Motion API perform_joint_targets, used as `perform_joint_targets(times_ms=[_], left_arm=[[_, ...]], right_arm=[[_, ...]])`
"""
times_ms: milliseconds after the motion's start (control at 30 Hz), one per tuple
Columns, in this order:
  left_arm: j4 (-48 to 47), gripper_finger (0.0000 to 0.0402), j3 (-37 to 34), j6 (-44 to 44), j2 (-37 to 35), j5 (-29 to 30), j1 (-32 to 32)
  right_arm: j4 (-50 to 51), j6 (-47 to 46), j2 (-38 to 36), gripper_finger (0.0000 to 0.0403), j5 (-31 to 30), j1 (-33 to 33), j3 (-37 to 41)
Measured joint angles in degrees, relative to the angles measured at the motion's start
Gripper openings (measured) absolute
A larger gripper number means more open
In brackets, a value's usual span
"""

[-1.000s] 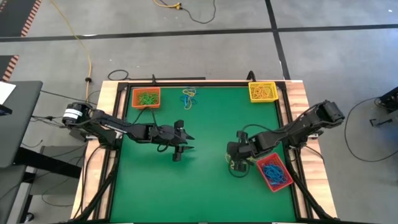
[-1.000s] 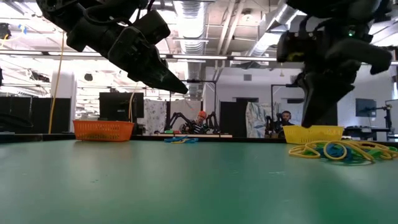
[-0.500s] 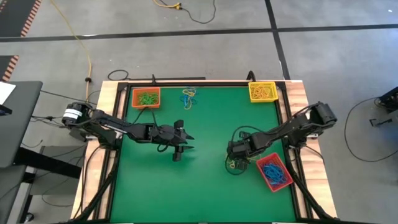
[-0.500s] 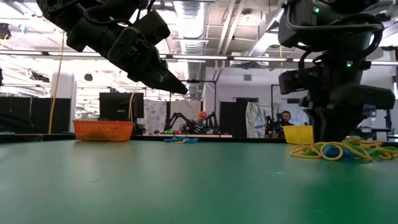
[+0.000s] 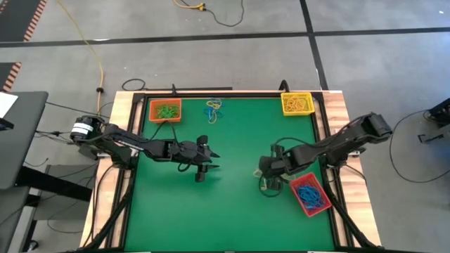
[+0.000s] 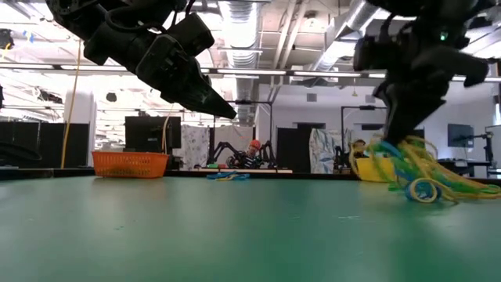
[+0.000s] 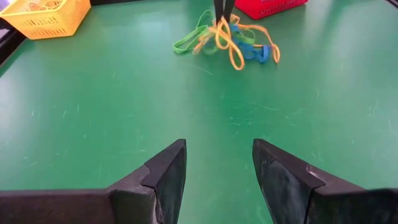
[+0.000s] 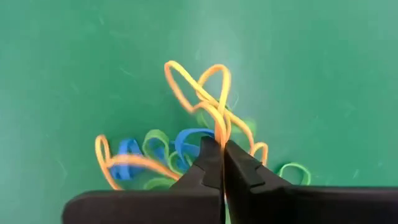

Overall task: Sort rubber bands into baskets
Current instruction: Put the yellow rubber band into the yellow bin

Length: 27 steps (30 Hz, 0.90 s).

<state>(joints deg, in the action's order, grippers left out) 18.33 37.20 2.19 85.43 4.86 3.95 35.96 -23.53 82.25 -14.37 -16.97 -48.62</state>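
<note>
A tangle of yellow, blue and green rubber bands (image 8: 186,146) sits at the right of the green table (image 5: 225,204), next to the red basket (image 5: 309,195). My right gripper (image 8: 222,152) is shut on it from above. A second small heap of bands (image 5: 213,109) lies at the far edge, between the orange basket (image 5: 165,110) and the yellow basket (image 5: 297,103). My left gripper (image 7: 217,168) hovers open over the table's middle, touching nothing. My right gripper pinches yellow strands (image 8: 219,127) of the tangle between its two fingertips. The fingers come from above, pointing steeply down. The strands are drawn up taut, with blue and green bands caught among them. The tangle's lower part (image 6: 427,190) trails at the table top.
The red basket (image 7: 267,6) holds blue bands, the orange basket green ones and the yellow basket (image 7: 43,15) yellow ones. Open green surface lies between the two arms and toward the near edge. People and equipment show in the room beyond the table.
My right gripper has dipped onto the tangle, taken hold of it and risen again. The bands, flat on the table before, are now pulled up into a stretched bunch below the fingers, with the lower part trailing.
</note>
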Motion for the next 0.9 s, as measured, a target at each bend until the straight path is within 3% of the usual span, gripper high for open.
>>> perform_joint_targets(times_ms=[167,333,433,667,900], left_arm=[[0.0,0.0175,0.0,0.1,0.0,0.0,0.0],[0.0,0.0175,0.0,0.1,0.0,0.1,0.0],[0.0,0.0175,0.0,0.1,0.0,0.1,0.0],[1.4,0.0175,0.0,0.1,2.3,0.3,0.0],[6.8,0.0175,0.0,0.3,9.3,0.3,0.0]], right_arm=[[0.0,-1.3,-3.1,0.0021,-0.5,0.0,0.0],[-0.1,-1.5,-4.4,0.0075,-0.6,0.0,0.0],[-0.1,-1.5,-4.2,0.0085,-0.6,-0.1,0.0],[0.1,-1.1,-4.2,0.0065,-1.2,-0.3,0.0],[0.0,1.4,-4.2,0.0013,-4.1,-1.1,0.0]])
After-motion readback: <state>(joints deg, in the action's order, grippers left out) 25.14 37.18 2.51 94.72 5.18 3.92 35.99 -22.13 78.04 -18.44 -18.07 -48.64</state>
